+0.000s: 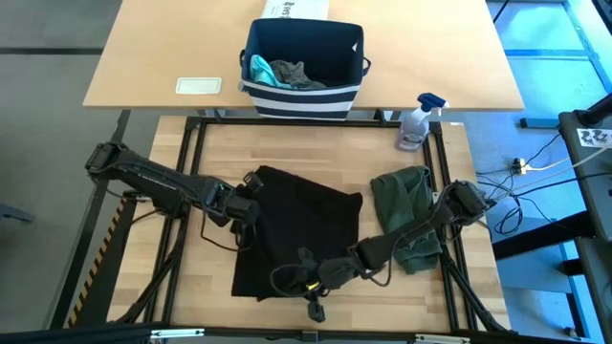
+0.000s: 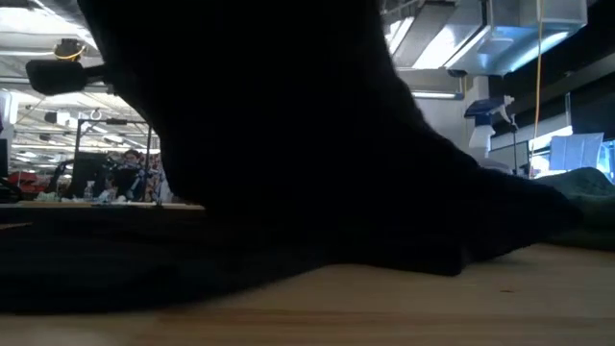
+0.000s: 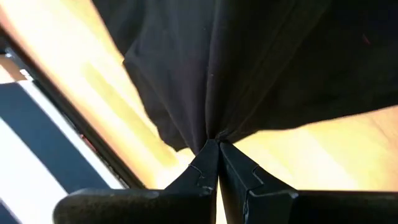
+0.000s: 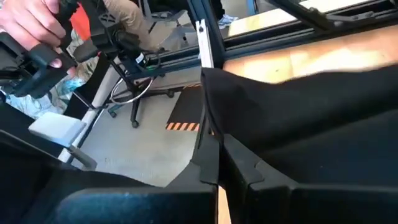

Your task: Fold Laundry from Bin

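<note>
The laundry's black T-shirt (image 1: 301, 225) lies spread over the middle of the table, and in the low view it (image 2: 288, 144) rises like a tent. My left gripper (image 1: 247, 212) is shut on its left side. My right gripper (image 1: 304, 274) is shut on its near part. An olive-green piece (image 1: 406, 215) lies crumpled on the table to the right. The navy bin (image 1: 304, 86) stands on the far table, with a teal piece (image 1: 260, 69) and a grey piece (image 1: 296, 75) inside. My left gripper pinches a gathered bunch of the black T-shirt's left side (image 3: 210, 134) between its two fingers, slanting down from the table's left. Creases run taut from the pinch into the cloth. The held part is raised; the rest lies on the table. My right gripper pinches the black T-shirt at an edge (image 4: 211, 127) near the table's front, between its two fingers, coming nearly level from the right. One layer or several, I cannot tell. The cloth stretches away from the fingers toward the table's far side.
A spray bottle (image 1: 418, 122) stands at the table's far right corner. A white box (image 1: 292, 8) sits behind the bin and a white pad (image 1: 198, 86) to its left. The black frame rail (image 1: 191, 162) borders the table. A person's hand (image 4: 31, 25) shows beyond the table.
</note>
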Tool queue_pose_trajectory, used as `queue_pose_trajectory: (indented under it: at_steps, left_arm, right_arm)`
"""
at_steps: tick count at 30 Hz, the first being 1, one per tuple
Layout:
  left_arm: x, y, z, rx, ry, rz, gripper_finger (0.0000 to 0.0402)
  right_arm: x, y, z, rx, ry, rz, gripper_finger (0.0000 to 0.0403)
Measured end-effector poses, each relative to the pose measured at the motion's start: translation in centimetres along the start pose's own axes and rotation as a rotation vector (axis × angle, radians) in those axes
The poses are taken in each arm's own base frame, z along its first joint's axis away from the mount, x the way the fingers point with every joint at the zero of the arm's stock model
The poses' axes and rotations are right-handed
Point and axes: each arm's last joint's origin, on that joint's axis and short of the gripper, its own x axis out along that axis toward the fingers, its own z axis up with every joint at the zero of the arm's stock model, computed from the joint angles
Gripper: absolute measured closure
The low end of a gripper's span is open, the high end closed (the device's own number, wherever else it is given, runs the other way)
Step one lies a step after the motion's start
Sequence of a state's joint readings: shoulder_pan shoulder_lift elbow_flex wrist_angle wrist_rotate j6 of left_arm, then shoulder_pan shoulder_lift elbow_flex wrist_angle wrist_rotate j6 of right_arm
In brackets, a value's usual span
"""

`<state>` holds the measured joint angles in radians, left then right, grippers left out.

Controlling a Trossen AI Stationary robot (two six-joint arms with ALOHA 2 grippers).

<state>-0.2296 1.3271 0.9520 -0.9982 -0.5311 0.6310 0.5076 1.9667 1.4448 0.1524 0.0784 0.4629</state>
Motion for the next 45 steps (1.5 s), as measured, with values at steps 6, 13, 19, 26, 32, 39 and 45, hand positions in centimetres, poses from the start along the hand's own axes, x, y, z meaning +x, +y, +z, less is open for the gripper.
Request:
queue_pose_trajectory:
  at_steps: [6,13,19,26,32,39,45]
  left_arm:
    - [-0.6,-0.3,-1.0,-0.008,0.029,-0.027,0.0401]
    - [-0.6,-0.5,-1.1,-0.022,0.008,-0.092,0.0399]
    - [-0.6,-0.8,-1.4,-0.026,0.032,-0.123,0.0368]
    - [-0.7,-0.9,-1.5,-0.042,0.049,-0.119,0.0341]
    - [-1.2,-1.1,0.4,-0.097,-0.121,-0.110,0.0341]
    - [-0.8,-2.4,3.8,-0.156,-0.218,-0.101,0.0342]
    - [0.6,-4.3,7.2,-0.151,-0.256,-0.107,0.0342]
  right_arm:
    - [1.1,-1.6,-0.4,0.039,0.008,-0.018,0.0400]
    - [3.6,-4.1,-2.4,0.133,0.065,0.035,0.0381]
    - [3.7,-3.6,-2.3,0.099,0.058,0.100,0.0281]
    - [3.6,-3.0,-1.5,0.055,0.142,0.099,0.0166]
    - [1.9,-3.3,-0.8,-0.001,0.261,-0.144,0.0153]
    - [-1.3,-4.5,-2.0,-0.012,0.333,-0.344,0.0192]
    - [-5.1,-5.3,-3.8,0.084,0.282,-0.452,0.0202]
